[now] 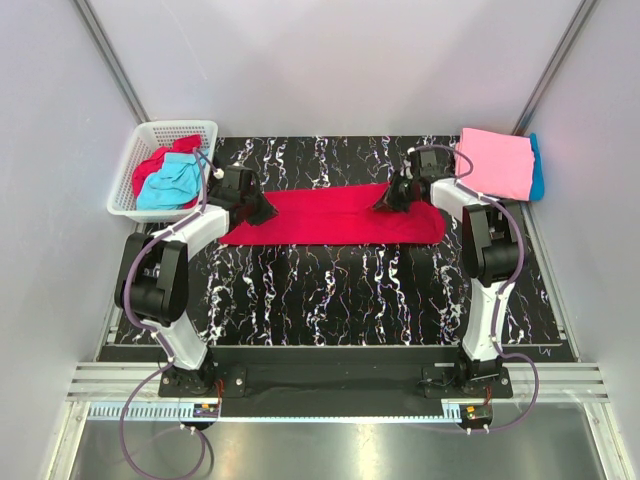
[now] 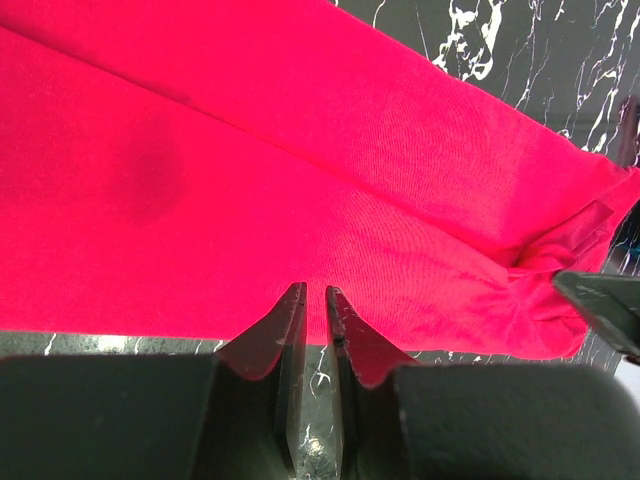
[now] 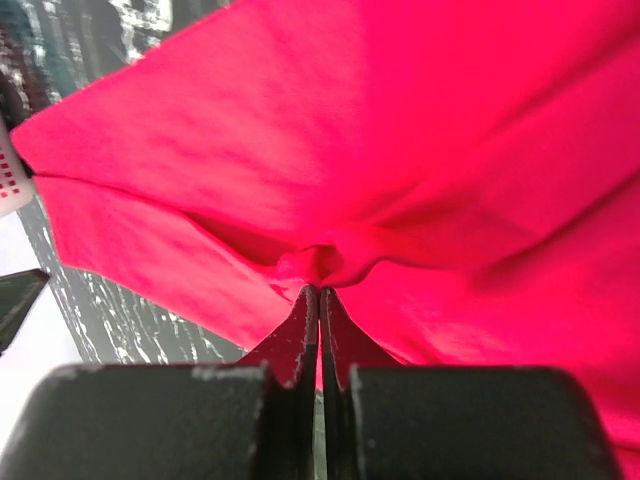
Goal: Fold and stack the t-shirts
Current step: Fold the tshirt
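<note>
The crimson red t-shirt (image 1: 330, 218) lies as a long folded strip across the black marbled table. My left gripper (image 1: 265, 212) is at the strip's left end. In the left wrist view its jaws (image 2: 315, 290) are closed to a thin slit over the near edge of the red cloth (image 2: 300, 150). My right gripper (image 1: 385, 203) is midway across the strip's width, right of the middle. Its fingers (image 3: 320, 290) are shut on a small bunched fold of the red cloth (image 3: 400, 130). A folded pink t-shirt (image 1: 495, 160) rests on a turquoise blue one (image 1: 537, 165) at the back right.
A white lattice basket (image 1: 130, 175) stands at the back left and holds a red shirt (image 1: 152, 168) and a turquoise shirt (image 1: 170, 187). Grey walls close in the table on both sides and behind. The arm bases are bolted at the near edge.
</note>
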You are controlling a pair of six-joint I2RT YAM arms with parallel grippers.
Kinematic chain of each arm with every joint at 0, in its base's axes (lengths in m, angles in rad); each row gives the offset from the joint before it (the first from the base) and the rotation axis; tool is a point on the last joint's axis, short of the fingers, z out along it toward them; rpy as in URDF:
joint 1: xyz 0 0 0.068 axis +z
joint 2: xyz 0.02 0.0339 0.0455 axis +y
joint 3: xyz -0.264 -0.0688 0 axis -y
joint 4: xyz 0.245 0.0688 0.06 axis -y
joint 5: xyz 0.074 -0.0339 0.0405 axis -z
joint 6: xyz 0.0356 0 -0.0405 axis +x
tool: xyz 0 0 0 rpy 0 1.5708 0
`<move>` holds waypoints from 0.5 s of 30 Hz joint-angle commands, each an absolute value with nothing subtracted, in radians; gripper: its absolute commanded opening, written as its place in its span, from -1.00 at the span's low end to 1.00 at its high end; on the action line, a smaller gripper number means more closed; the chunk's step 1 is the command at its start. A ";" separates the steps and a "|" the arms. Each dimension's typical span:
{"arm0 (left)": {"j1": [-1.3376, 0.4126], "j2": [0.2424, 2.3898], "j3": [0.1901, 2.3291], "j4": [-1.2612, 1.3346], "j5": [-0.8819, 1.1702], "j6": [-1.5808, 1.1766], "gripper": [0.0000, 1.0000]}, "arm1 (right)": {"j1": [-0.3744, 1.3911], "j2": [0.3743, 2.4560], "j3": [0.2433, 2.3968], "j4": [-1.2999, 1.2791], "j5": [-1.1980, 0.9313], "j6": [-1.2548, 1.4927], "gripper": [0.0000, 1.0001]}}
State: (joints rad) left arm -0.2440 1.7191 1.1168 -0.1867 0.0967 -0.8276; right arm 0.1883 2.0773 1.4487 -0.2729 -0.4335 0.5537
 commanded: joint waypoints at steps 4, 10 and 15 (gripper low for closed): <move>-0.249 1.726 1.138 -0.164 0.097 -0.810 -0.67 | 0.206 2.124 1.632 -0.308 -0.446 0.473 -1.00; -0.249 1.738 1.147 -0.161 0.095 -0.796 -0.67 | 0.206 2.302 1.857 -0.316 -0.575 0.397 -0.62; -0.249 1.744 1.157 -0.167 0.065 -0.788 -0.67 | 0.204 2.272 1.861 -0.325 -0.478 0.376 0.07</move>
State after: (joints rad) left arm -0.2443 1.7443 1.1175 -0.1879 0.0929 -0.8093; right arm 0.1974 2.3165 1.8503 -0.3214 -0.5133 0.4225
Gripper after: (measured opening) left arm 0.168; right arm 0.503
